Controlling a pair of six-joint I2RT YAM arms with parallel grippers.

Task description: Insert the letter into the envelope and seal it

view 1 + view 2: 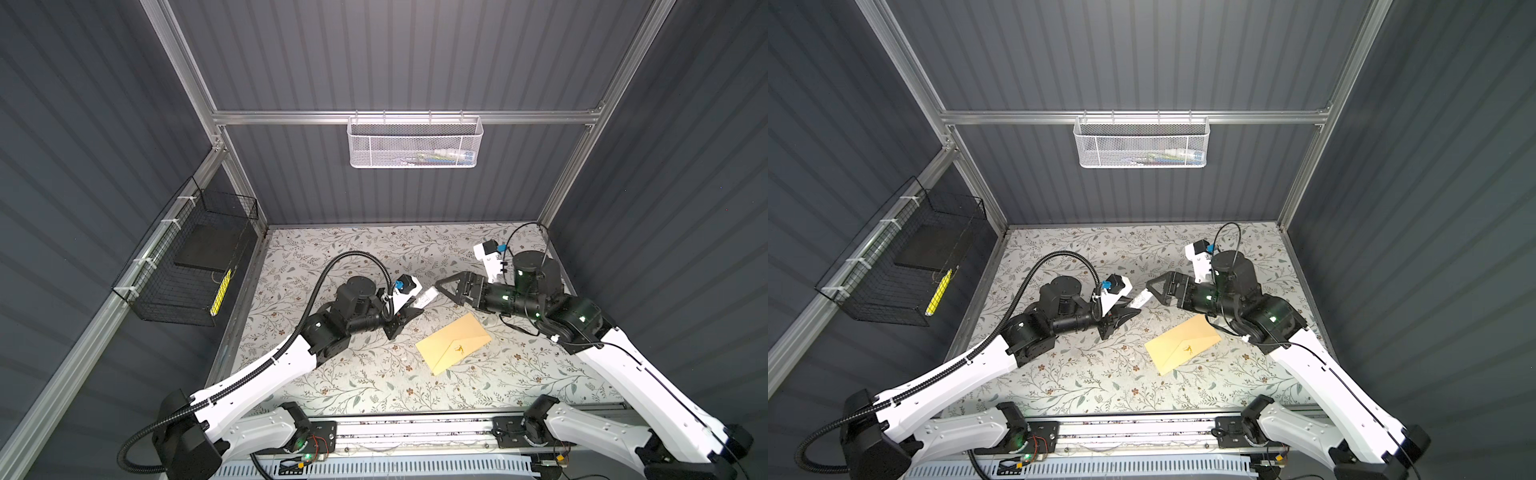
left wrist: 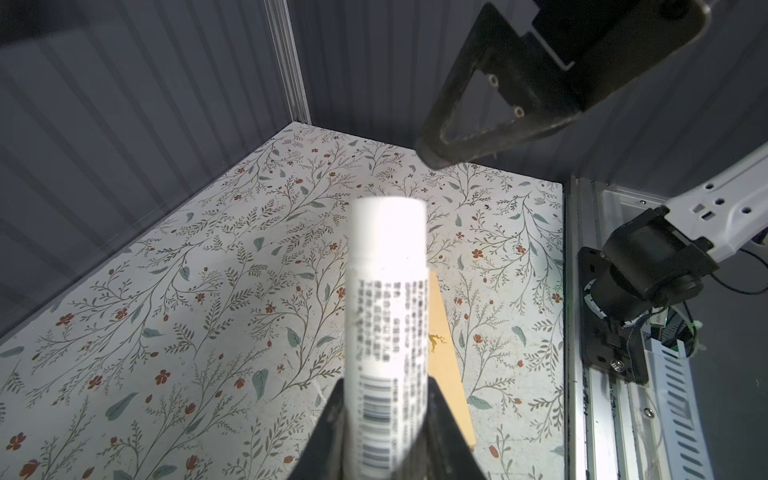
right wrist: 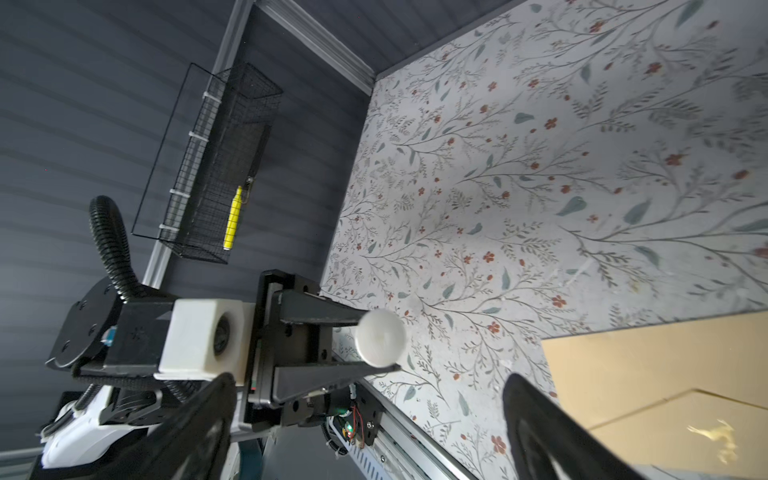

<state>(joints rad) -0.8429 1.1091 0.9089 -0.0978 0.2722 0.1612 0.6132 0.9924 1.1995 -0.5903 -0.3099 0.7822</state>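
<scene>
Left gripper (image 2: 386,419) clamps white tube (image 2: 388,270); right gripper (image 3: 370,386) spread

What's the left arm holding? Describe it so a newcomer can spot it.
On the flower-patterned table, look just behind the tan envelope, where the two arms' tips nearly meet. The left arm's black fingers pinch a small white tube above the table. It is round, with a barcode and printed text, unlike the flat envelope.

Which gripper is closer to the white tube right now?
Left. The left gripper is clamped on the white tube; the right gripper is open, just beyond its free end, not gripping it.
</scene>
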